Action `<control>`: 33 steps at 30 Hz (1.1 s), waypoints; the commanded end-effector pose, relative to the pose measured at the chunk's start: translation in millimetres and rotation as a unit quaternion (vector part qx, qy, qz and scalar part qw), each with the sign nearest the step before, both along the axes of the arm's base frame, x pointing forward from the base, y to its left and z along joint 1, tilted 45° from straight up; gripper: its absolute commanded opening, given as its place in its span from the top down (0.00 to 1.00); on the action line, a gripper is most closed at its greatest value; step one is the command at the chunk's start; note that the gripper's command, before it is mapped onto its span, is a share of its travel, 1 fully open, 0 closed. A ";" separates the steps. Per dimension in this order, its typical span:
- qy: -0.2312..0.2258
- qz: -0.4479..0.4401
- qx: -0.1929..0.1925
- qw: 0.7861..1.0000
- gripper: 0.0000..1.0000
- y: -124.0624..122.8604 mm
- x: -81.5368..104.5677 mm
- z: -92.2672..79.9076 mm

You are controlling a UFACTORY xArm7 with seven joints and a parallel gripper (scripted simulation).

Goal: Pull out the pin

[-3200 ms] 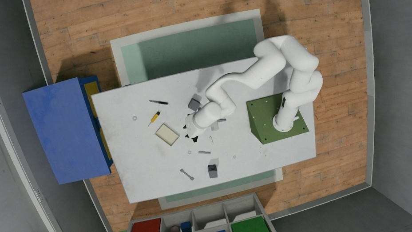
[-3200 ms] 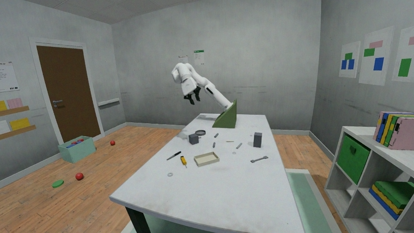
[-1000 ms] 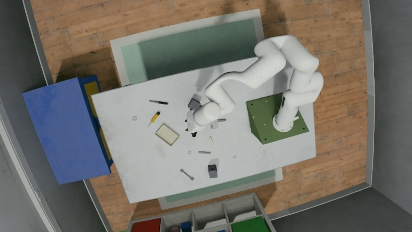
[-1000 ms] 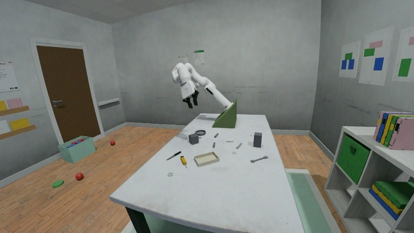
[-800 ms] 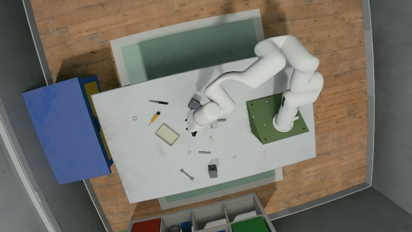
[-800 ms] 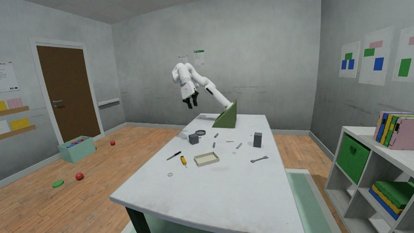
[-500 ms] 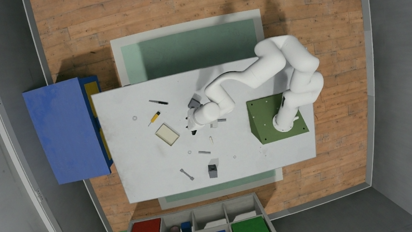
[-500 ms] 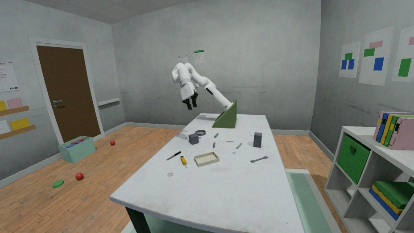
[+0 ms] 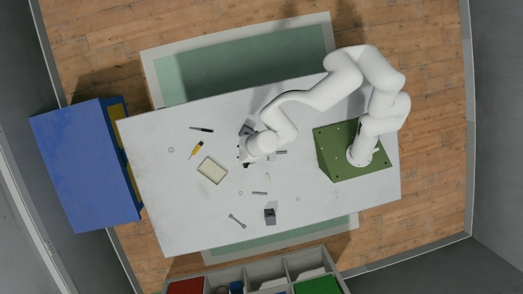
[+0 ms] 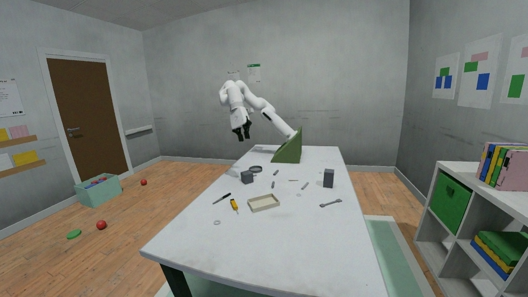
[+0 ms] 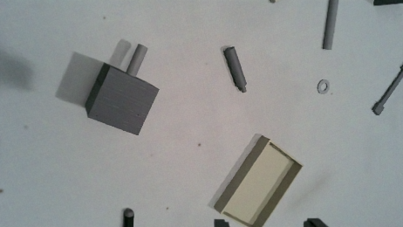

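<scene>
The dark grey block [image 9: 247,129] [image 10: 247,176] [image 11: 123,101] stands on the table, seen at the upper left in the wrist view. A grey pin [image 11: 137,60] sticks out sideways from its far face in the wrist view; its inner part is hidden in the block. In the top view the arm hides the pin. My gripper [image 9: 242,161] [image 10: 243,139] [image 11: 268,223] is part open, with nothing between its fingers, high above the table. In the wrist view the block lies to the upper left of the fingertips. A taller dark block [image 9: 269,216] [image 10: 328,178] stands apart near the table's edge.
A cream tray [image 9: 207,177] [image 10: 265,207] [image 11: 242,175] lies beyond the gripper. Loose on the table are a short dark rod [image 10: 272,184] [image 11: 235,70], a grey rod [image 9: 259,192] [image 10: 304,185] [image 11: 331,24], a wrench [image 9: 237,221] [image 10: 330,203] and a yellow screwdriver [image 9: 196,148] [image 10: 234,204].
</scene>
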State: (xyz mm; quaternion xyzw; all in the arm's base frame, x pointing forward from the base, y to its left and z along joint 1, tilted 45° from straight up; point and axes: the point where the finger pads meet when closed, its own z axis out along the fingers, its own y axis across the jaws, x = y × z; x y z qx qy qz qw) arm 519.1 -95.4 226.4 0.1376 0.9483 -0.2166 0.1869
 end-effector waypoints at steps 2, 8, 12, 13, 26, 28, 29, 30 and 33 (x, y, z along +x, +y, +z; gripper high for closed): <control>-0.001 -0.006 -0.005 1.000 0.57 -1.2 -0.8 1.3; 0.001 -0.019 -0.012 1.000 0.57 -7.2 -4.6 0.9; 0.003 -0.030 -0.018 0.999 0.57 -12.2 -7.8 0.6; 0.003 -0.033 -0.019 0.999 0.57 -13.4 -8.7 0.5; 0.009 -0.064 -0.039 0.997 0.57 -27.5 -18.5 0.2; 0.010 -0.070 -0.042 0.997 0.57 -30.0 -20.4 0.2; 0.010 -0.073 -0.044 0.996 0.57 -31.3 -21.3 0.3; 0.011 -0.076 -0.046 0.996 0.57 -32.6 -22.3 0.3; 0.013 -0.084 -0.052 0.995 0.57 -36.5 -25.3 0.4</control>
